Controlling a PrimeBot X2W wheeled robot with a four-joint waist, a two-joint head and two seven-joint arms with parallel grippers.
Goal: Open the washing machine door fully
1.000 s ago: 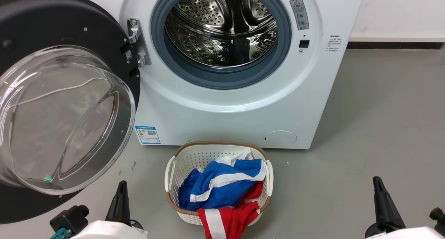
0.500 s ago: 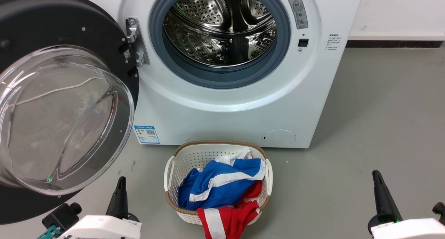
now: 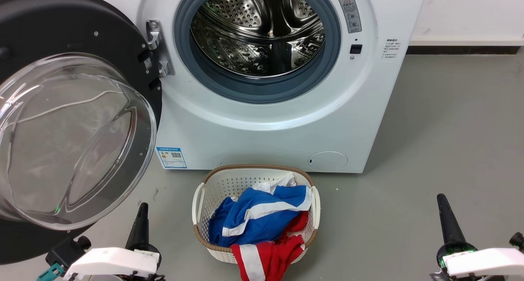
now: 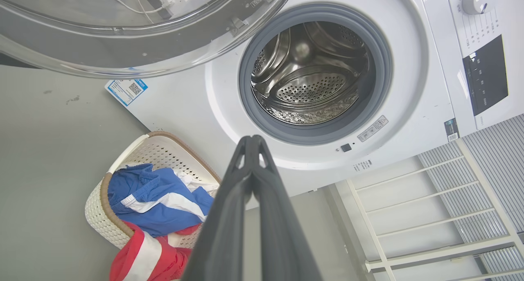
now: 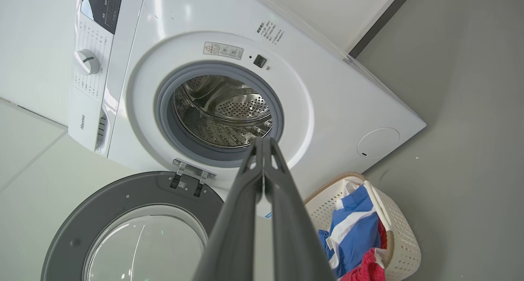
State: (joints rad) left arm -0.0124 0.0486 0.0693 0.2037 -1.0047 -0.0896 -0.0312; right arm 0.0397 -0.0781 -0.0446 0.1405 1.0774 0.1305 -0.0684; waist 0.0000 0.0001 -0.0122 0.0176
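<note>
A grey floor runs back to a white wall, and at that far edge of the floor stands the white washing machine. The washing machine door stands wide open on the hinge at the machine's left side (the robot's left), its black inner ring and bulging glass bowl facing the head camera, well clear of the opening. Behind the grey seal the steel drum is exposed. A small round white cap sits low on the machine's front.

Just in front of the machine, on the floor, is a white basket with blue, white and red clothes heaped in it.

The left gripper hangs near the door's lower rim without touching it; its fingers are pressed together with nothing between them. The right gripper is well apart on the basket's other side, likewise pressed together and holding nothing.
</note>
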